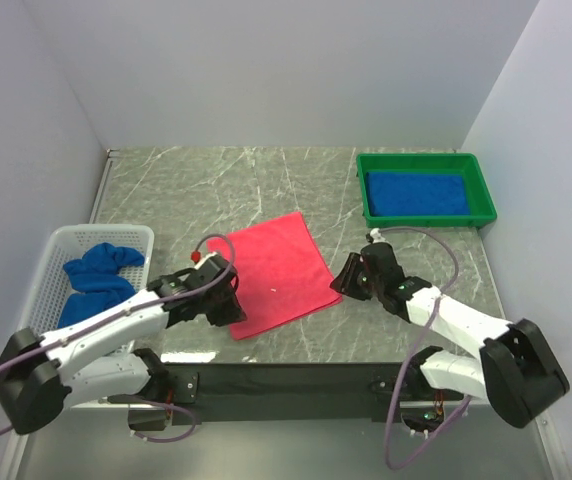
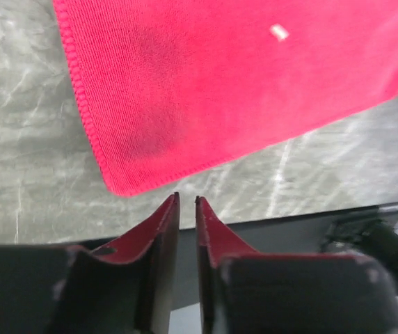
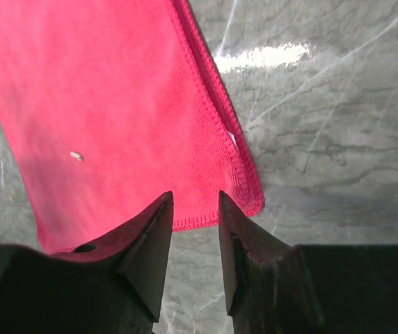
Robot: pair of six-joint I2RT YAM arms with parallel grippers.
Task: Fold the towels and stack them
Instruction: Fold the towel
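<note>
A red towel (image 1: pixel 271 272) lies flat in the middle of the marble table (image 1: pixel 216 180). My left gripper (image 1: pixel 230 303) sits low at the towel's near left corner. In the left wrist view its jaws (image 2: pixel 187 200) are almost together with nothing between them, and the towel (image 2: pixel 220 83) corner lies just beyond the tips. My right gripper (image 1: pixel 344 281) is at the towel's right corner. In the right wrist view it (image 3: pixel 195 195) is partly open and empty, with the towel (image 3: pixel 115 104) hem just past its tips. A folded blue towel (image 1: pixel 418 193) lies in the green tray (image 1: pixel 486 195).
A white basket (image 1: pixel 51 255) at the left holds a crumpled blue towel (image 1: pixel 96 275). The black front edge of the table (image 1: pixel 286 375) runs on the near side of both grippers. White walls close in the table at the back and sides.
</note>
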